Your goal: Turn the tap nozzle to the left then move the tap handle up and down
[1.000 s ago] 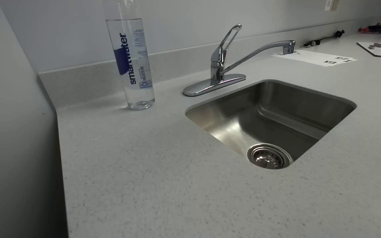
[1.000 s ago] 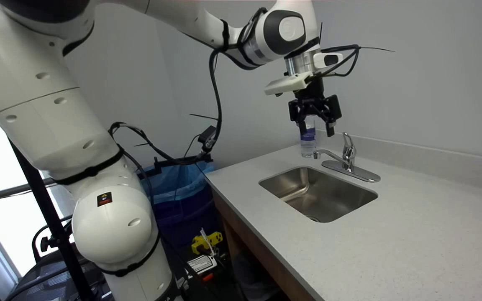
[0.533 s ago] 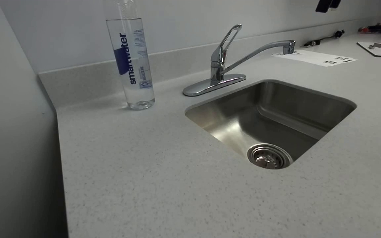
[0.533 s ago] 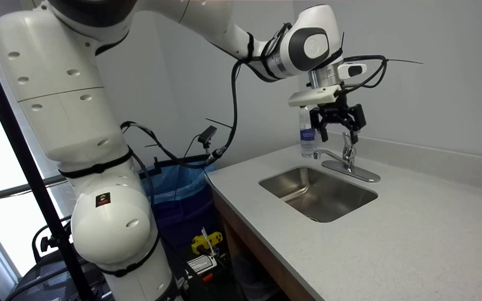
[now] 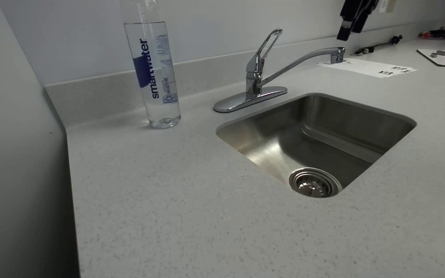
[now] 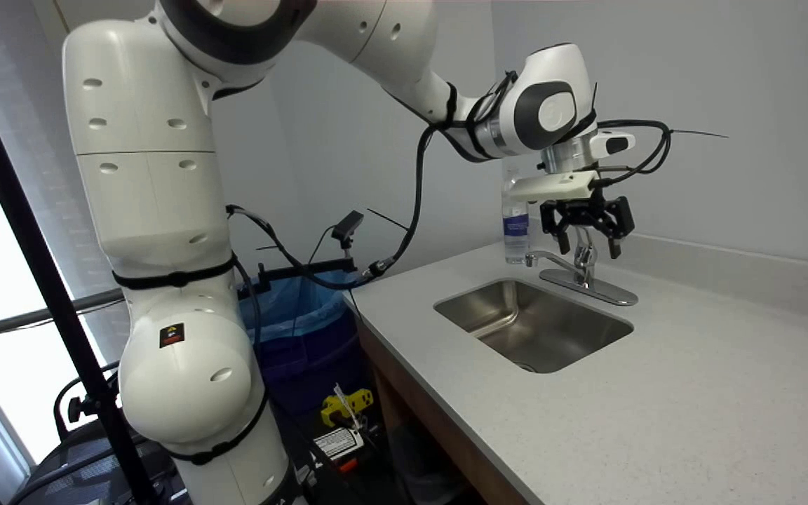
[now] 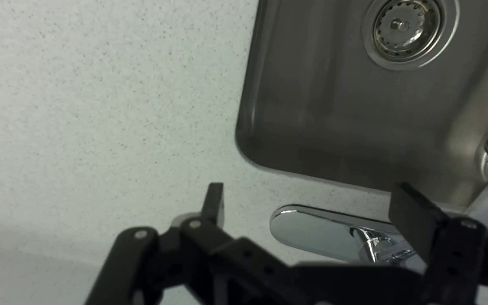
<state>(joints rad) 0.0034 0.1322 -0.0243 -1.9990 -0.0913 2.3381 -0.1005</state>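
I see the gripper (image 6: 590,249) hang wide and empty, clear of the spout (image 5: 305,58), which lies from it toward the bottle (image 5: 153,77).

You have one robot arm (image 6: 148,189), one gripper (image 6: 589,248) and, on that gripper, two fingers (image 7: 213,202). You have one faucet (image 5: 253,82), fitted with one tap nozzle (image 5: 303,58), one tap handle (image 5: 260,51) and one base plate (image 5: 232,103). You may enter one surface (image 6: 656,400), one stainless-steel sink (image 5: 323,150), one drain strainer (image 7: 405,31) and one smartwater bottle (image 5: 155,73). In an exterior view you have one blue-lined bin (image 6: 313,351) and one yellow outlet block (image 6: 360,401). Sheets of paper (image 5: 373,68): number undetermined.
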